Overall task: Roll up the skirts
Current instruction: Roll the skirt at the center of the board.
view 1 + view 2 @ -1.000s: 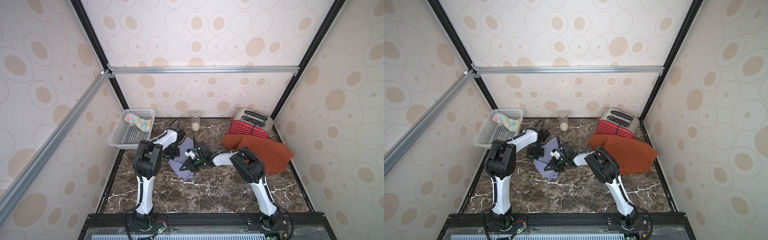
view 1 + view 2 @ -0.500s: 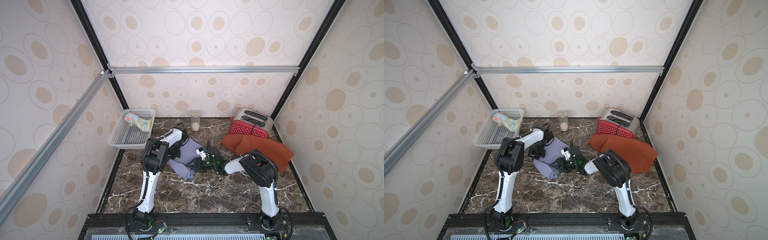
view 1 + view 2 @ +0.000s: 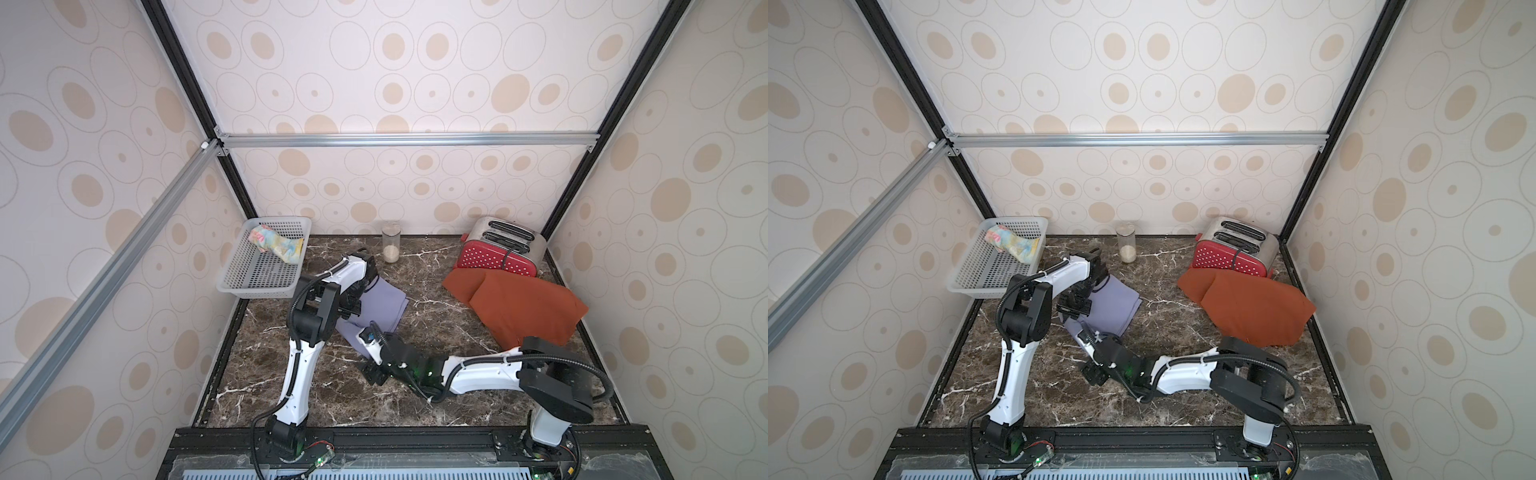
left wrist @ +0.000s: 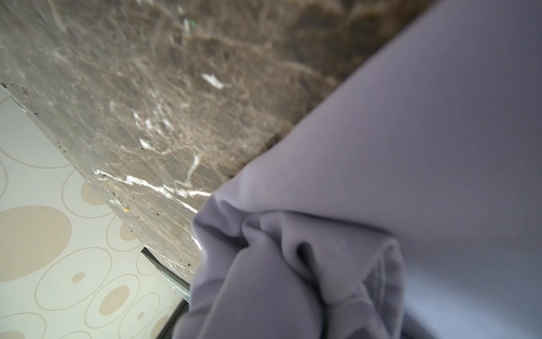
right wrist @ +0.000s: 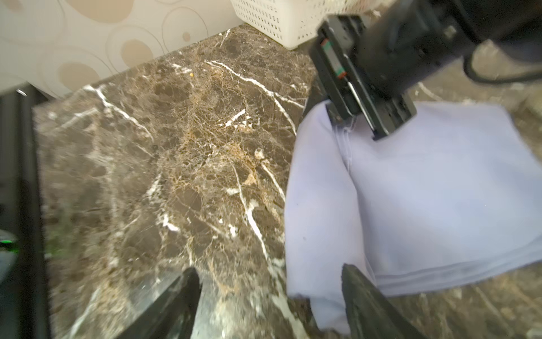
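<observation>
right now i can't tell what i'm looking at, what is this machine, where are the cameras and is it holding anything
Two white robot arms stand on a marble table, each ending in a claw. Two pictures look down from overhead; the other two come from cameras on the wrists. The left claw is shut on the edge of a lavender skirt. The right claw is open at that skirt's near corner. An orange skirt lies beside a toaster, a floral skirt sits in a basket, and a jar stands at the back.
</observation>
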Robot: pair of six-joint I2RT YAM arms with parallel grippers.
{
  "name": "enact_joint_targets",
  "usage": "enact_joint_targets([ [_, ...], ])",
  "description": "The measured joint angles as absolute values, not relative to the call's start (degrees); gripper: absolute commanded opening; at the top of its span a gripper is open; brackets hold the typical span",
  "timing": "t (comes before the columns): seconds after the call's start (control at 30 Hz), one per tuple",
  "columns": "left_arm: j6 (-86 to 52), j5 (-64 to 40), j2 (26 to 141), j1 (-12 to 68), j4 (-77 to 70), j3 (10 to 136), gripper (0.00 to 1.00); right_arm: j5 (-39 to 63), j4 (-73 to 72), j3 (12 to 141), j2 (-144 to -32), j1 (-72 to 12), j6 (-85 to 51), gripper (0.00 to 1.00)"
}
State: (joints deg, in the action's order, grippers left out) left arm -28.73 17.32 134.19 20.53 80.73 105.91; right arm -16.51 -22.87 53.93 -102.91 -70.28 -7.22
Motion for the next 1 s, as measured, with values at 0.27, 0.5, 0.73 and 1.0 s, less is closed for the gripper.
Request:
enact_joint_targets([
  [0.27,-28.56,17.23,134.72,20.53,81.38,106.63,0.0,-34.15,-9.43,70.67,-116.86,-71.29,-3.53,0.81],
  [0.5,-28.27,16.97,135.0,20.53,81.78,107.09,0.0,-42.22,6.76,84.44,-124.95,-71.11,-7.62,0.53],
  [0.73,-28.03,15.7,135.0,20.38,81.82,107.2,0.05,-35.79,10.15,83.81,-125.01,-68.55,-14.15,0.03],
  [1.0,-27.57,10.68,132.27,18.09,80.29,106.96,0.54,-11.16,6.37,77.95,-119.11,-59.7,-15.99,0.0],
])
